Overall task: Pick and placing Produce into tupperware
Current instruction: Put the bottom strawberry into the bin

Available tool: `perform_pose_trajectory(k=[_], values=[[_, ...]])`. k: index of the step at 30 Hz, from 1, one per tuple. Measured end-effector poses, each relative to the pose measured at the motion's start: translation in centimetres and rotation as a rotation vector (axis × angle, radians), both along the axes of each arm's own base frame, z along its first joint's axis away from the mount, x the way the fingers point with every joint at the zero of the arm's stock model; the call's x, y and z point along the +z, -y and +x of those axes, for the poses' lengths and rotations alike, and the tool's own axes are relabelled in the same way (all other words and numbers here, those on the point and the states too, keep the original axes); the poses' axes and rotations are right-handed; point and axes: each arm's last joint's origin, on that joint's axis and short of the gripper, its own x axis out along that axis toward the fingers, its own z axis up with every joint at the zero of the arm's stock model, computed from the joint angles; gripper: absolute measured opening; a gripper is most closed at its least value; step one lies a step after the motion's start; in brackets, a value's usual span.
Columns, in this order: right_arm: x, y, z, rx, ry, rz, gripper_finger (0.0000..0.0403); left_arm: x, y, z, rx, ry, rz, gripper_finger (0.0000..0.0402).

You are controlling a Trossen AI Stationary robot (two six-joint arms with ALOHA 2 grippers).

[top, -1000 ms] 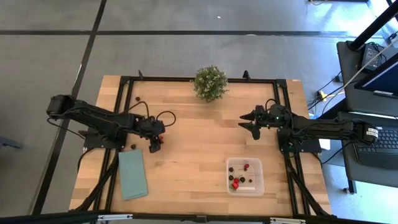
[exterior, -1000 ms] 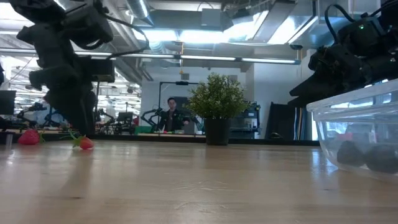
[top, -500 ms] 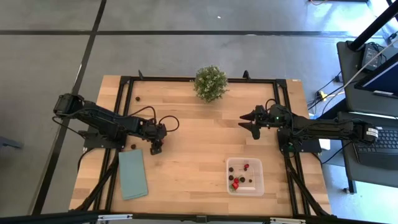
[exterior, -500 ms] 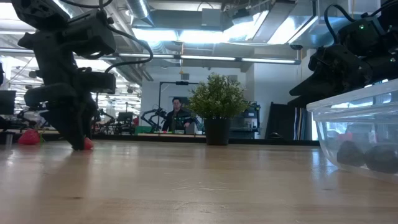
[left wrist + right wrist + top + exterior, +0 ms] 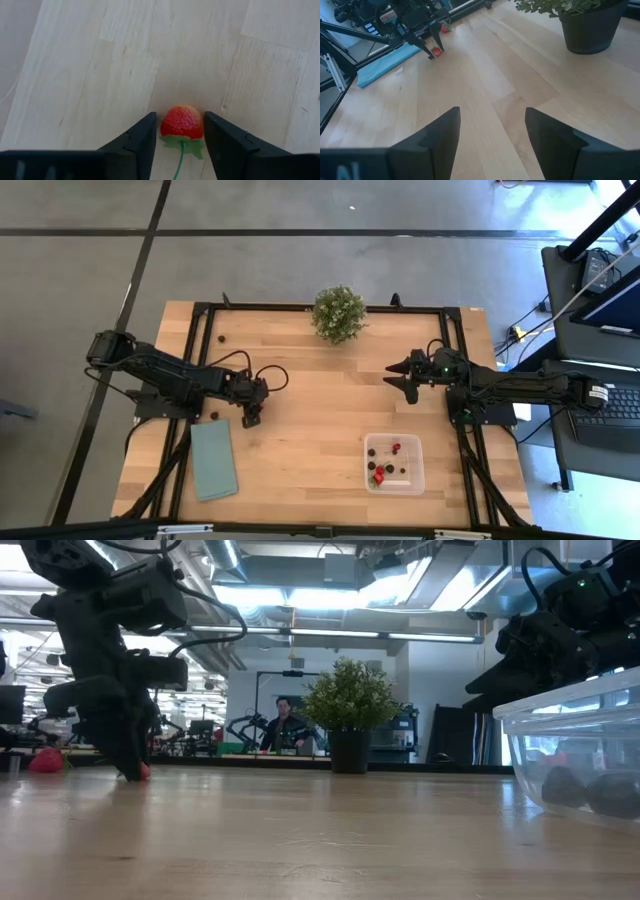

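- The wooden table (image 5: pixel 300 420) carries everything: a teal cloth (image 5: pixel 213 459) near its front-left corner, a potted plant (image 5: pixel 338 313) at the middle of its back edge, and the tupperware (image 5: pixel 394 463) near its front edge, right of centre.
- The tupperware stands open and already holds several pieces, red and dark, lying on its floor; it is well apart from the left arm.
- The left gripper (image 5: pixel 250 417) is down at the table surface just behind the cloth's back-right corner. A second ago it hung a little further back with its jaws spread wide; since then it has dropped onto the piece and the jaws have drawn in.
- In the left wrist view its two fingers (image 5: pixel 137 145) now stand narrow on either side of a red strawberry (image 5: pixel 182 122), very close to or just touching its sides. I judge the grasp is closing but not yet proven; the berry is still on the wood.
- The right gripper (image 5: pixel 400 383) waits above the table's right half, behind the tupperware, jaws partly apart and holding nothing, unchanged over the last second.
- Loose produce remains: a dark berry (image 5: pixel 213 416) beside the left arm and another dark piece (image 5: pixel 220 336) near the back-left corner.
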Motion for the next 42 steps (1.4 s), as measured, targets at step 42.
perform_pose_trajectory(k=[42], values=[[0.4,0.0,0.1,-0.007,0.045,0.013,0.0226,17.2,4.6,20.3,-0.506,0.868,0.018,0.0087]])
